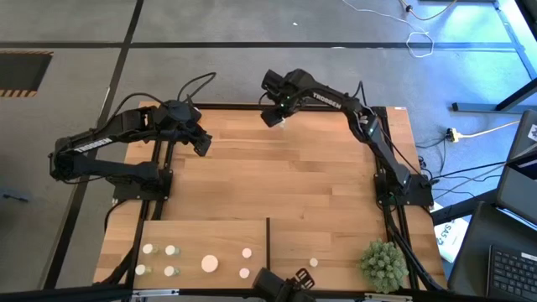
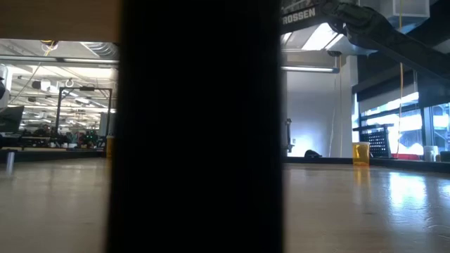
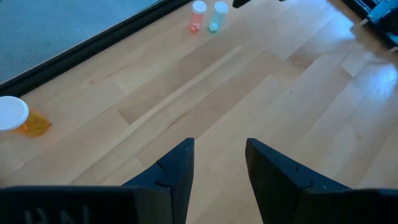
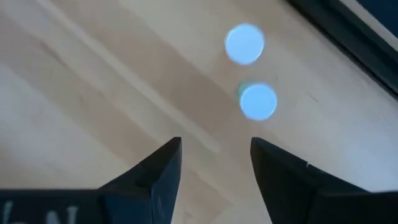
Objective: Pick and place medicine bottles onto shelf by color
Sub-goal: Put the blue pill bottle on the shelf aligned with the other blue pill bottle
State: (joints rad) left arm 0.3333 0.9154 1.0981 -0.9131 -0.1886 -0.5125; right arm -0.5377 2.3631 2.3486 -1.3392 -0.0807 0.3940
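At the high view's upper centre, the right gripper [image 4: 214, 155] hangs over two bottles [image 4: 258, 101], jaws apart, empty. Left gripper [image 3: 219, 155], upper left, likewise empty.

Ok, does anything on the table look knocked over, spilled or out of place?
Nothing spilled or broken. One orange bottle sits alone by the table's edge, apart from the pink bottle and green bottle; I cannot tell whether it is tipped. A dark divider blocks much of the low view.
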